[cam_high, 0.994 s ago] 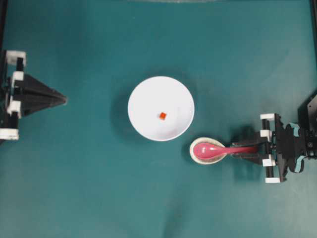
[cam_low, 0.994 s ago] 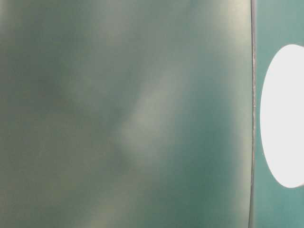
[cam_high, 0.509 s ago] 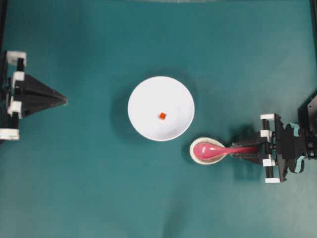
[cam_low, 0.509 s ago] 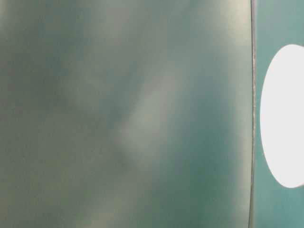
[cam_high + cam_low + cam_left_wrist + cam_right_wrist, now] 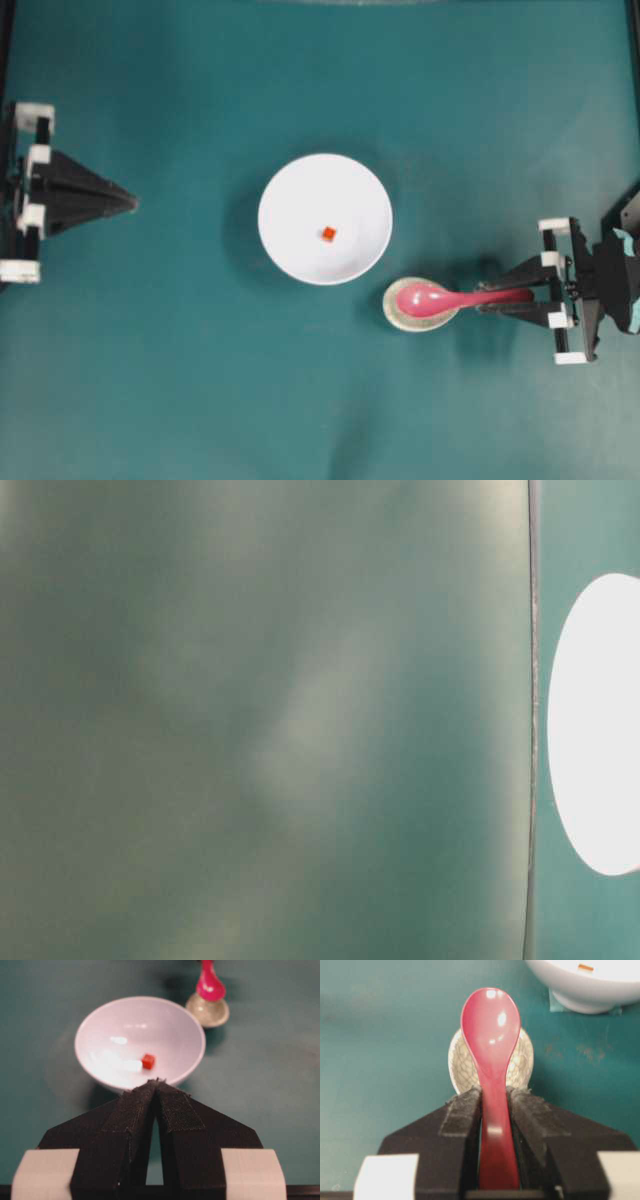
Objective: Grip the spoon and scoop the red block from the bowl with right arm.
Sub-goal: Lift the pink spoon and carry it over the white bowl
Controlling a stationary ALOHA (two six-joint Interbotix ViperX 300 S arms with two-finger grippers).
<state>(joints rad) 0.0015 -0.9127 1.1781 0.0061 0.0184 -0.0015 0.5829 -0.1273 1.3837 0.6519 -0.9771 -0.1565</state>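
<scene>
Right end effector (image 5: 495, 1110) clamped, left end effector (image 5: 156, 1085) closed

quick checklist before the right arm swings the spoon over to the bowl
1. Right gripper shut on the spoon handle, fingers pressed to both sides: ok.
2. Spoon clear of the spoon rest: cannot tell; the scoop sits over it in both views.
3. Red block lying in the bowl, near its middle: ok.
4. Table between rest and bowl free of other things: ok.
5. Left gripper shut, parked well away from the bowl: ok.
</scene>
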